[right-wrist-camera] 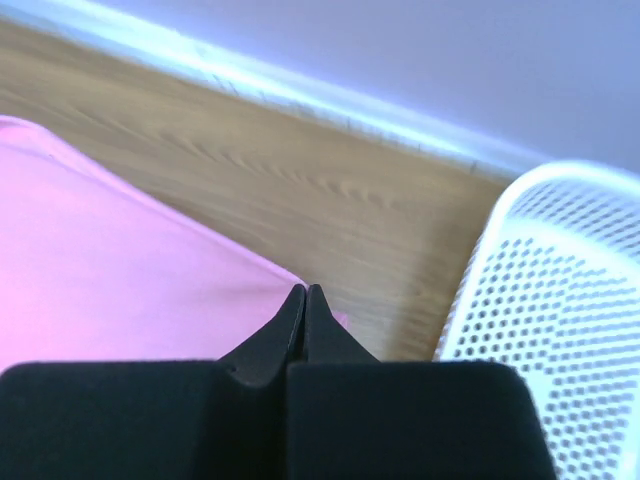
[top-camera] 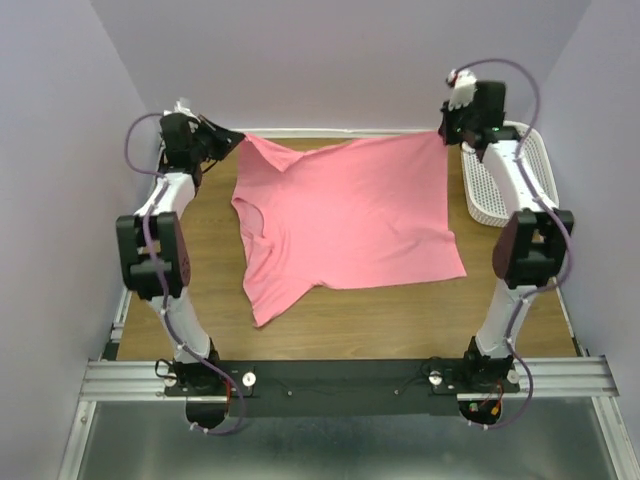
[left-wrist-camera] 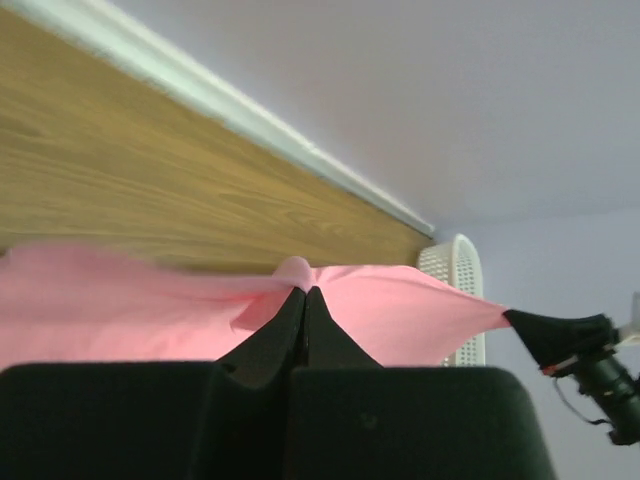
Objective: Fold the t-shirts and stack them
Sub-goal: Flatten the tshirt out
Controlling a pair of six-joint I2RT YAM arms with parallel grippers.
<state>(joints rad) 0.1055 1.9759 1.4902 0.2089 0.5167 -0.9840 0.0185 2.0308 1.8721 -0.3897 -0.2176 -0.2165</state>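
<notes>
We saw the salmon-pink t-shirt point(top-camera: 345, 215) spread across the far half of the table point(top-camera: 400, 320), its far edge pulled taut between the two arms and the rest draping toward the table's middle. The left gripper point(top-camera: 234, 141) was clamped tight on the shirt's far-left corner, and the right gripper point(top-camera: 447, 132) was pinched on its far-right corner. The white perforated basket point(top-camera: 500, 190) stood at the table's far-right corner, just beside the right gripper.

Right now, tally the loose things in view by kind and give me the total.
pink t-shirt: 1
white basket: 1
Total: 2
</notes>
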